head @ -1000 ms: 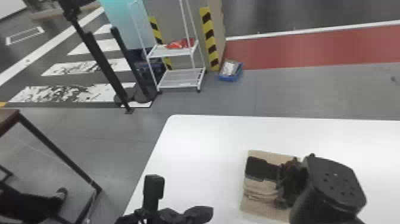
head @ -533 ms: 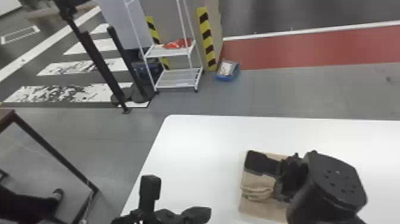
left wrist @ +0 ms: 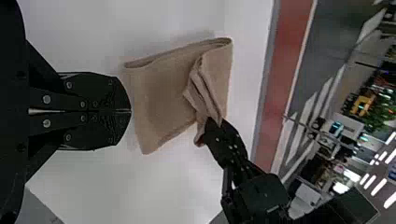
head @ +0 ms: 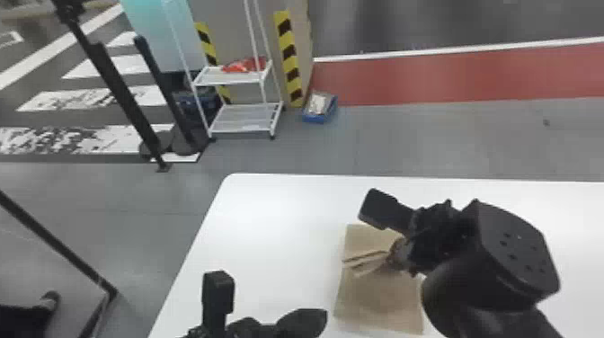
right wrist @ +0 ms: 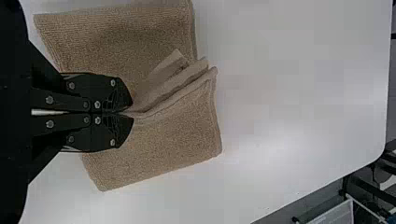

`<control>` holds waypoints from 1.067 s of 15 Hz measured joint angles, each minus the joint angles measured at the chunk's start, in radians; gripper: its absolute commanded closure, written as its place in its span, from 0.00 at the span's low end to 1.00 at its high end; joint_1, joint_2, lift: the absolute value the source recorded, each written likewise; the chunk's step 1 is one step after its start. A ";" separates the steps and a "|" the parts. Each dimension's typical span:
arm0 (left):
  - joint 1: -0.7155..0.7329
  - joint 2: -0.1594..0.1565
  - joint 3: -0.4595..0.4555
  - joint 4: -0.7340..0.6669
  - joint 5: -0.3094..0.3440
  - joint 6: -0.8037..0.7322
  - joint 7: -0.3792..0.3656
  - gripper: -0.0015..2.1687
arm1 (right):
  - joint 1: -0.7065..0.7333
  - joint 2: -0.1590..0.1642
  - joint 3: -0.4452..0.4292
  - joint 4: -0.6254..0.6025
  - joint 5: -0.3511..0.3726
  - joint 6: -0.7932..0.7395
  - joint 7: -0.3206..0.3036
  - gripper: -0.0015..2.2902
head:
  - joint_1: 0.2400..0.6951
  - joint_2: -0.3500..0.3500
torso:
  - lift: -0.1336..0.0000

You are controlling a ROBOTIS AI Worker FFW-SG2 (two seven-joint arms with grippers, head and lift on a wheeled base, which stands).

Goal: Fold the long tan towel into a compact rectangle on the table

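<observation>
The tan towel (head: 379, 296) lies folded on the white table, right of centre in the head view. My right gripper (head: 397, 260) is over its right side, pinching a bunched fold that rises in ridges from the top layer. In the right wrist view, the gripper (right wrist: 132, 113) has its fingers shut on that fold of the towel (right wrist: 159, 154). My left gripper (head: 317, 320) is at the near-left of the towel, apart from it. The left wrist view shows the gripper (left wrist: 130, 111) shut with nothing between its fingers, beside one edge of the towel (left wrist: 163, 93).
The white table (head: 269, 224) extends around the towel, its rounded far-left corner in view. Beyond it on the floor stand a white wire shelf (head: 247, 117) and a blue bin (head: 320, 108). A dark-framed table (head: 54, 247) is at the left.
My right wrist has moved up, and the pinched ridges have shifted that way with it. The head view has swung slightly, so the table appears farther left.
</observation>
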 measured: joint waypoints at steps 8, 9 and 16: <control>-0.132 -0.024 -0.233 0.245 -0.137 -0.242 0.081 0.88 | 0.041 0.000 -0.077 -0.058 -0.006 -0.082 0.001 0.59 | 1.00 0.64 | 1.00; -0.135 -0.024 -0.250 0.267 -0.146 -0.277 0.094 0.88 | 0.041 0.000 -0.078 -0.061 -0.006 -0.085 0.002 0.59 | 1.00 0.63 | 1.00; -0.168 -0.028 -0.344 0.368 -0.211 -0.455 0.209 0.88 | 0.040 0.000 -0.050 -0.065 -0.010 -0.099 -0.007 0.59 | 1.00 0.62 | 1.00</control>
